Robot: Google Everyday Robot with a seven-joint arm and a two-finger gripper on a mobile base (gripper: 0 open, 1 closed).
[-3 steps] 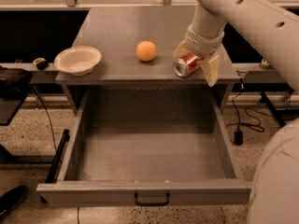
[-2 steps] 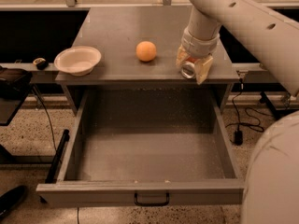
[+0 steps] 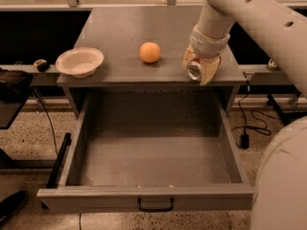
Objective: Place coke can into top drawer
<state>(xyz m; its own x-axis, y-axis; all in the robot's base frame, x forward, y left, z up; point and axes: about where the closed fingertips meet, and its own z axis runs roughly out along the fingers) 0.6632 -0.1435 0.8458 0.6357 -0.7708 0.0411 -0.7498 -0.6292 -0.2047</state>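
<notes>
The gripper (image 3: 197, 72) hangs at the front right edge of the cabinet top (image 3: 125, 28), its fingers clamped on the can (image 3: 194, 70), which lies sideways with a silver end facing out. Below and in front of it the drawer (image 3: 144, 198) stands open. An orange (image 3: 150, 52) sits to its left, and a bowl (image 3: 79, 61) farther left.
</notes>
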